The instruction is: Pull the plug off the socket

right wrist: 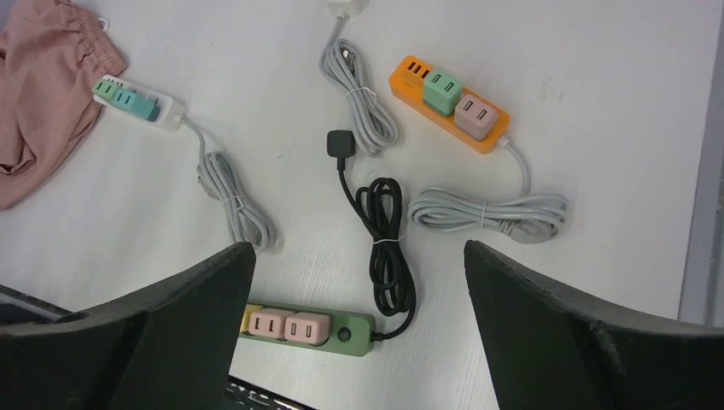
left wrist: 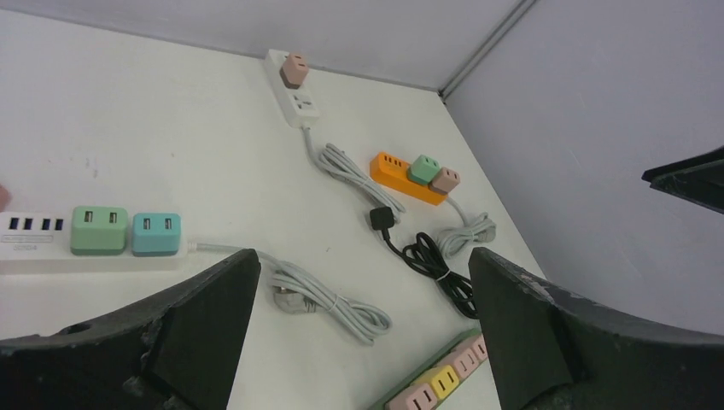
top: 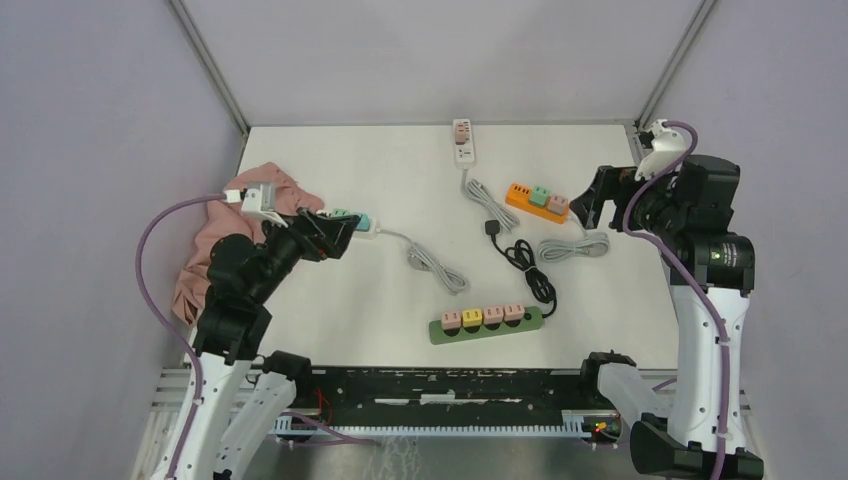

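Zero plugs out: all sit seated in their strips. Left gripper (left wrist: 363,265), spread wide and empty, hovers near the teal plug (left wrist: 156,234) on the white strip (left wrist: 30,232) (likeliest target, I'd guess). Right gripper (right wrist: 359,256), likewise gaping and empty, hangs near the orange strip (right wrist: 495,135). Grasp and pull not yet done.

A pink cloth (top: 290,188) lies crumpled at the left edge of my white tabletop (top: 400,170), with a gathered elastic hem showing along one side. Lilac walls (top: 100,120) close me in on three sides, with slanting metal posts (top: 210,65) in both far corners.
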Motion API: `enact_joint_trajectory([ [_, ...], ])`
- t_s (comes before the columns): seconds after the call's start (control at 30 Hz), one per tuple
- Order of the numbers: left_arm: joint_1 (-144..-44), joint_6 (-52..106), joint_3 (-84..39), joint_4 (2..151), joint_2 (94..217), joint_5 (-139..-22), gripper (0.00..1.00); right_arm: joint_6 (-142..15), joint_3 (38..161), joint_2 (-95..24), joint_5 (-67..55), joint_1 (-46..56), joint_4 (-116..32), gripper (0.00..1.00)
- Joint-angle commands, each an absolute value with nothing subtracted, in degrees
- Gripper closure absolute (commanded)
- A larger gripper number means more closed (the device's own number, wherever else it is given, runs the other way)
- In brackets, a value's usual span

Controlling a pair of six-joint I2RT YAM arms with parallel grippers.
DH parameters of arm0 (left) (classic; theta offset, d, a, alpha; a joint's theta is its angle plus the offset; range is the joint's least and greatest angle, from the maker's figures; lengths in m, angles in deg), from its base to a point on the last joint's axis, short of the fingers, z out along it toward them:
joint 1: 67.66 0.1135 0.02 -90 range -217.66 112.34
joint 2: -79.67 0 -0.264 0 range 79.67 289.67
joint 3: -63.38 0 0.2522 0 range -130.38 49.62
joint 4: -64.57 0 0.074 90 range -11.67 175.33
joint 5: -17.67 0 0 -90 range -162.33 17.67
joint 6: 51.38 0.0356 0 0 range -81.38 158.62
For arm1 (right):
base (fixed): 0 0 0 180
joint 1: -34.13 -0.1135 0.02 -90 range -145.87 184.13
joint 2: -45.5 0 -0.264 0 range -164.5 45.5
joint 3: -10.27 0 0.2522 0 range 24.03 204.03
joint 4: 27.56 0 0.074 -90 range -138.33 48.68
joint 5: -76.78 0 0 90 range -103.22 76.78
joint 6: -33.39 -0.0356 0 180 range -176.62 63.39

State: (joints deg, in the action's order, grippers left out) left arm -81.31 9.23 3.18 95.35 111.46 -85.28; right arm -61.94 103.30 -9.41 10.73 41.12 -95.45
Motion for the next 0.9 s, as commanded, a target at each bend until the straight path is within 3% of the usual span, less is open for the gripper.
enact_joint_trajectory([
  [0.0, -81.37, 4.23, 5.75, 90.26, 111.74, -93.32, 0.01, -63.87, 105.88, -9.71, 14.51, 41.16, -95.03, 0.00],
  [0.17, -81.39, -1.95, 13.93, 80.95, 110.84, -100.23, 0.01, -57.54, 101.64, -9.61, 28.36, 41.17, -93.37, 0.00],
  [0.27, -81.41, -3.90, 17.93, 76.50, 110.79, -103.33, 0.01, -44.93, 98.71, -10.17, 42.13, 40.91, -96.74, 0.00],
  [0.4, -84.86, -2.51, 24.53, 63.45, 110.01, -109.45, 0.01, -31.20, 95.69, -12.66, 51.58, 40.58, -104.88, 0.00],
  [0.7, -114.22, 14.05, 27.26, 61.90, 114.64, -86.17, 0.02, -4.34, 89.02, -15.63, 55.33, 40.06, -109.66, 0.00],
  [0.87, -117.22, 18.98, 35.83, 51.15, 112.81, -80.19, 0.00, 10.33, 84.88, -19.14, 63.29, 40.17, -115.08, 0.00],
])
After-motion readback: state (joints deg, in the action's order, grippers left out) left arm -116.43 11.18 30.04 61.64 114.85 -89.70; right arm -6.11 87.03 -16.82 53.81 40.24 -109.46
